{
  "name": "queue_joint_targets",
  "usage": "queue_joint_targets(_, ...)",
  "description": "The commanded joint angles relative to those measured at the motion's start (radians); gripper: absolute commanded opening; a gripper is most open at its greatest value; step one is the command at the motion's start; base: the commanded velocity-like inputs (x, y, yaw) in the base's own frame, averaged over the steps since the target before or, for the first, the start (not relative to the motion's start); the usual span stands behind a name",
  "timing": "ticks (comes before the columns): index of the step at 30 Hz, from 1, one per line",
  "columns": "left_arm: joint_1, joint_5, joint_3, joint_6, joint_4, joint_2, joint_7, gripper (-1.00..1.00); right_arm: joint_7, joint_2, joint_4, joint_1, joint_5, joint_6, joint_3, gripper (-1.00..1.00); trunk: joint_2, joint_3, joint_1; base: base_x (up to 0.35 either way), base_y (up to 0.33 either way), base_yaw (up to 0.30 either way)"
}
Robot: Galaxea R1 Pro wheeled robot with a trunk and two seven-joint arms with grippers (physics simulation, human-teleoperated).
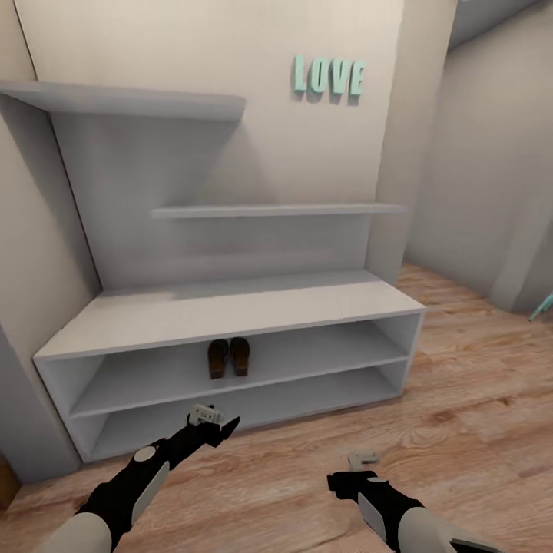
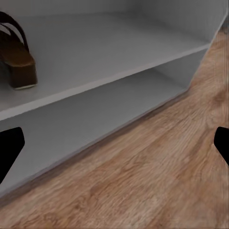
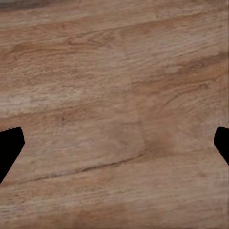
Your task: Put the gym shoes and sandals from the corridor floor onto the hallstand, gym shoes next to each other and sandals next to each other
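Both sandals sit side by side near the middle of the shoe rack's upper shelf. Our left gripper and right gripper hang apart, empty — next we should turn toward the floor, seeking sneakers.

upper bay: sandals left-centre, right free | lower bay: open

Soft, even, fairly bright light, flat as a render gives it, with no glare. Faint shadows lie under the two wall shelves and inside the hallstand bays. The head view is mildly blurred and bends toward its edges. The wrist views are soft, with smeared floor grain.
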State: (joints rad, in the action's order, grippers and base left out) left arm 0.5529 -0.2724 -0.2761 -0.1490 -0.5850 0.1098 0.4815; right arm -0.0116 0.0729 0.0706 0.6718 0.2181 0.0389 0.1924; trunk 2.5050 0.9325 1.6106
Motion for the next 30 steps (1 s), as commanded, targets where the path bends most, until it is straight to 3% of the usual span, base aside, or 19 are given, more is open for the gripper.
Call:
queue_joint_targets(1,0.001,-0.007,-0.006,-0.004,0.003,0.002,-0.001,1.00,-0.001,0.001,0.002,0.000,0.010,0.004,0.008,1.00,0.000,0.000,0.000,0.001,-0.346,-0.222)
queue_joint_targets(5,0.001,-0.007,-0.006,-0.006,0.016,0.001,-0.001,1.00,-0.002,0.001,0.002,0.000,0.008,0.004,0.009,1.00,0.000,-0.005,0.000,0.000,-0.347,-0.222)
queue_joint_targets(13,0.001,-0.007,-0.006,-0.006,0.019,0.001,-0.001,1.00,-0.002,0.001,0.002,0.000,-0.081,0.004,0.007,1.00,0.000,-0.014,0.000,0.000,-0.342,-0.222)
queue_joint_targets(21,0.001,-0.007,-0.006,-0.006,0.019,0.001,-0.001,1.00,-0.002,0.001,0.002,0.000,-0.089,0.004,0.007,1.00,0.000,-0.023,0.000,0.000,-0.297,-0.223)
queue_joint_targets(30,0.001,-0.007,-0.006,-0.006,0.019,0.001,-0.001,1.00,-0.002,0.001,0.002,0.000,-0.089,0.004,0.007,1.00,0.000,-0.029,0.000,0.000,-0.089,-0.270)
